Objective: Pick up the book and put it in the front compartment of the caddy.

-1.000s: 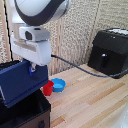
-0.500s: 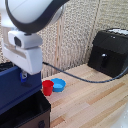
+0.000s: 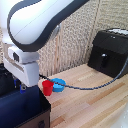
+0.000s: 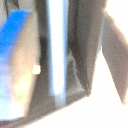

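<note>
At the lower left of the exterior view, the arm's white wrist hangs low over the caddy, the black fabric box that fills that corner. The navy book stands on edge there, its broad face showing just above the caddy's wall, partly down inside. The claw itself is mostly hidden under the wrist housing; only the blue tips show, and they stand apart. The wrist view is badly blurred: we make out a pale upright strip running down the middle, perhaps the book's page edge, between dark walls, and a blue patch in the upper left, which is one of the claw's fingers.

We judge the step in hand to be the letting go of the book in the narrow front compartment. To do it well, we would keep the book upright and parallel to the long wall, so its lower edge does not catch on the soft divider, and open fully only once it rests on the bottom. The red cup and the blue bowl sit on the worktop just beside the caddy, so any withdrawal should go straight up.
</note>
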